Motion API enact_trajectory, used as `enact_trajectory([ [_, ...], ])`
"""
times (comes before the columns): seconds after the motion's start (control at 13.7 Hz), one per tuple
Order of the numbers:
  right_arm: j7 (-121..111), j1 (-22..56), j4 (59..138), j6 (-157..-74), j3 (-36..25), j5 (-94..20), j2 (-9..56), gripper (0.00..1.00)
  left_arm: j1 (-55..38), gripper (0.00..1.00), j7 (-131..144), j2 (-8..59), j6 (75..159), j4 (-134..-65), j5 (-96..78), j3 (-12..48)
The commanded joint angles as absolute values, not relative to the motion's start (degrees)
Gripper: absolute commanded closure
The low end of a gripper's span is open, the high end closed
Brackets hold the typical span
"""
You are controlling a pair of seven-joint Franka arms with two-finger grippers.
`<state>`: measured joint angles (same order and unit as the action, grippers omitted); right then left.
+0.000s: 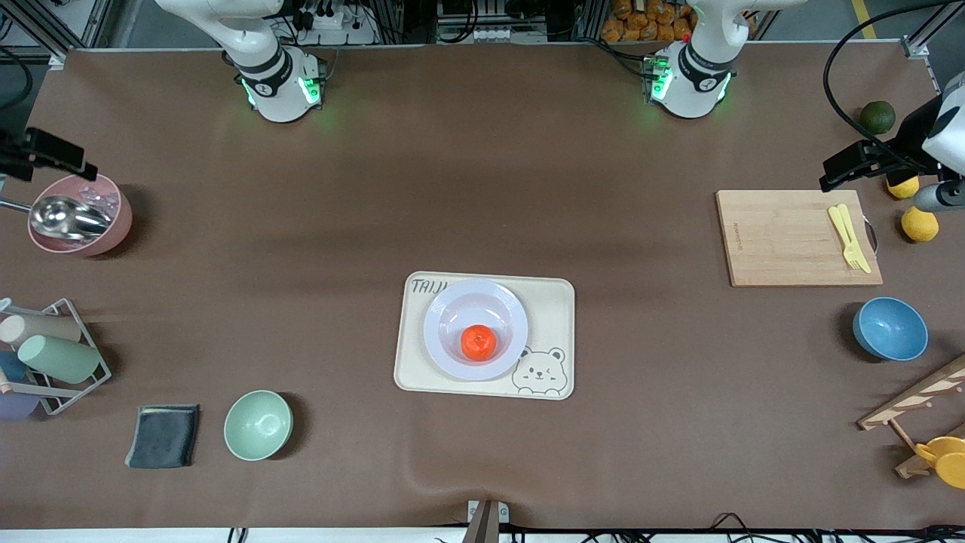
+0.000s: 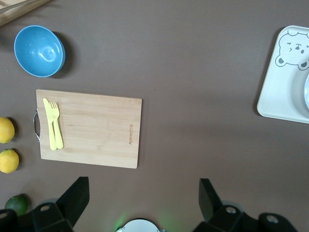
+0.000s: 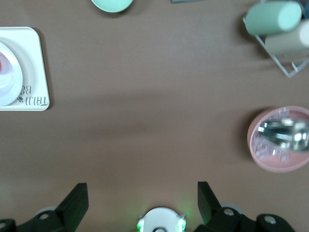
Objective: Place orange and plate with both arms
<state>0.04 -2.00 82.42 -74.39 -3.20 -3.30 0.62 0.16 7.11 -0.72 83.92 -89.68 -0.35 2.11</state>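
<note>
Orange (image 1: 479, 342) in the sunken centre of the plate (image 1: 475, 329), toward the plate's 6 o'clock side in the front view. Plate sits on the cream bear tray (image 1: 554, 302) mid-table (image 1: 482, 188). Judged from this layout, placing looks finished: fruit on plate, plate on tray, neither held.

Left pincer (image 2: 140, 198): fingers spread wide, nothing between them, up in the air at the left arm's end of the table, beside the cutting board (image 1: 791, 237) with its yellow fork (image 1: 848, 235). Tray shows only as a corner at the edge of the left wrist view, so plate and orange are well apart from this pincer.

Right pincer (image 3: 140, 198): also wide and empty, high over bare table at the right arm's end, near the pink bowl (image 1: 79, 215) with the metal scoop. Tray edge and a sliver of plate at the rim of its wrist view; well apart too.

Next move, if any: probably just settling both arms at rest. No regrasp appears needed; orange looks stable in the plate's dip.
</note>
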Motion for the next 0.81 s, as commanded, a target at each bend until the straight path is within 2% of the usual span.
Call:
enact_trajectory([
  [0.0,2.99,-1.24,83.06,-74.09,-2.81,-3.08,-0.26,0.0,0.35,0.0,5.89,-1.49,82.97,-89.47,-0.97,1.93],
  [0.73,3.25,-0.18,82.97,-77.25,-2.64,-1.85,0.09,0.0,0.18,0.0,3.16,-1.06,82.97,-87.37,-0.35,1.93],
])
